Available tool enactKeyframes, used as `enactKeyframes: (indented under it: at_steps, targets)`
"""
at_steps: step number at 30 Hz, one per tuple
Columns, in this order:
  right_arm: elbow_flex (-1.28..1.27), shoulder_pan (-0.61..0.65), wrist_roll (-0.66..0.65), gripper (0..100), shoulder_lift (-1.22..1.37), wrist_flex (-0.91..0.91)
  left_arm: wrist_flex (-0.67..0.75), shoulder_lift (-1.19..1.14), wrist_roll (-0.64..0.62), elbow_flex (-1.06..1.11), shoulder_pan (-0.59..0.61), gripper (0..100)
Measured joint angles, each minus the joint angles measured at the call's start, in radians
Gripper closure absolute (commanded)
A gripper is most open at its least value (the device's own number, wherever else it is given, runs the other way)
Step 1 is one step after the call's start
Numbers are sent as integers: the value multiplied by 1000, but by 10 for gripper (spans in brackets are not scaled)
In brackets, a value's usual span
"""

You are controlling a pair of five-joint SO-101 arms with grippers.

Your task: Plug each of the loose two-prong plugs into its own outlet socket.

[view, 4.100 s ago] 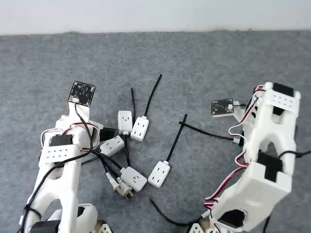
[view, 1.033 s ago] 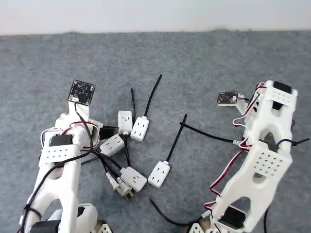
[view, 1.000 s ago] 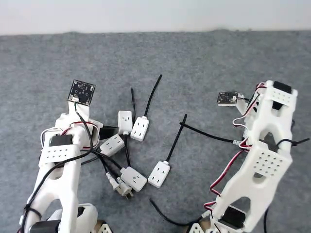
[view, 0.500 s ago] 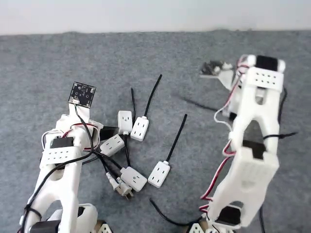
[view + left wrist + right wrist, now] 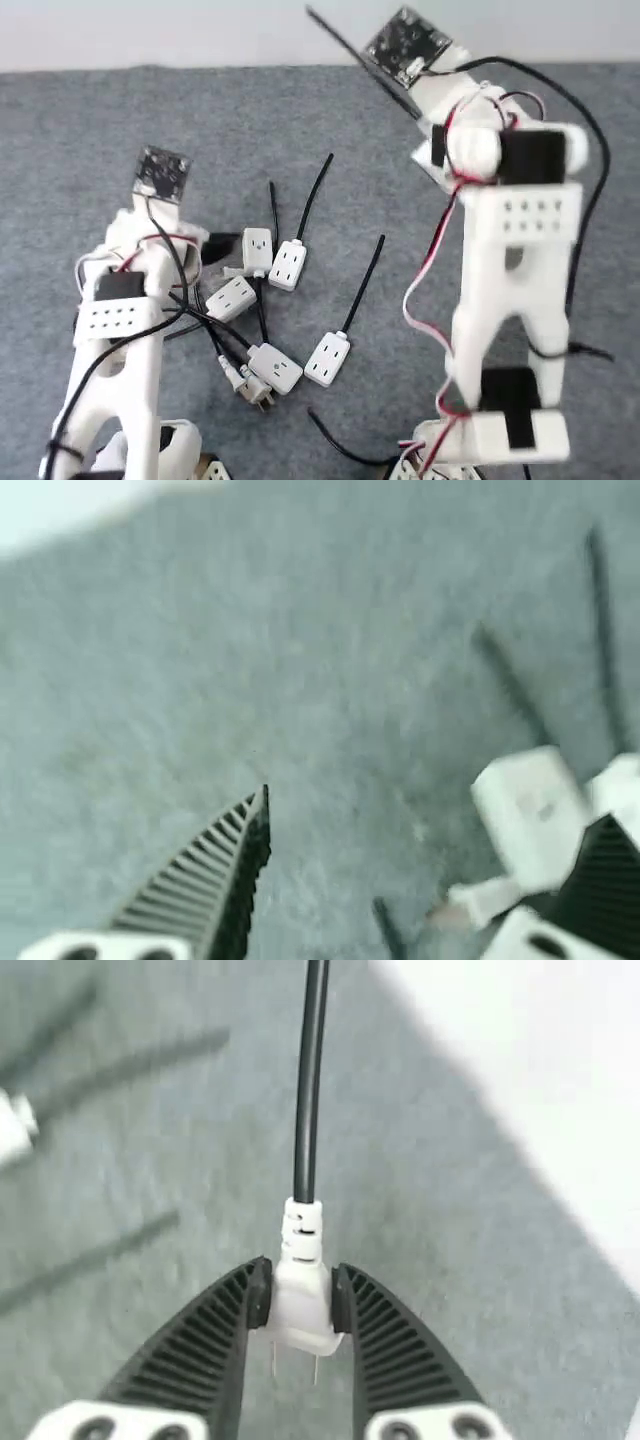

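Observation:
My right gripper (image 5: 298, 1282) is shut on a white two-prong plug (image 5: 300, 1305), its prongs pointing back toward the wrist and its black cord (image 5: 312, 1080) running straight away. In the high view the right arm (image 5: 510, 210) is raised high, and the cord (image 5: 350, 50) hangs in the air near the far edge. Several white outlet sockets lie on the grey mat, among them one (image 5: 288, 264) in the middle and one (image 5: 328, 358) nearer the front. My left gripper (image 5: 430, 812) stands open beside a white socket (image 5: 530, 815). A loose plug (image 5: 252, 390) lies near the left arm's base.
Black cords fan out from the sockets across the grey carpet mat (image 5: 120, 110). A tangle of cables and two sockets (image 5: 274, 367) lies close to the left arm (image 5: 125, 320). A pale wall runs along the far edge.
The right arm has swung up and toward the far side, lifting the plug and its cord off the mat. The left arm has shifted slightly.

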State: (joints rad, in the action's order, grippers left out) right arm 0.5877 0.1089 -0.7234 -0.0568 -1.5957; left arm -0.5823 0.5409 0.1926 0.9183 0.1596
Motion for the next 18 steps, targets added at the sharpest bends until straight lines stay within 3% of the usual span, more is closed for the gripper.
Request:
enactKeyframes:
  at_steps: [7, 12, 18]
  targets:
    - [0, 81, 296, 991, -199, 26, -239, 399, -2, -120, -215, 555]
    - [0, 206, 440, 991, -258, 26, -258, 752, 32, -55, -391, 555]
    - [0, 411, 483, 991, -262, 2, -258, 1063, 35, 144, -443, 555]
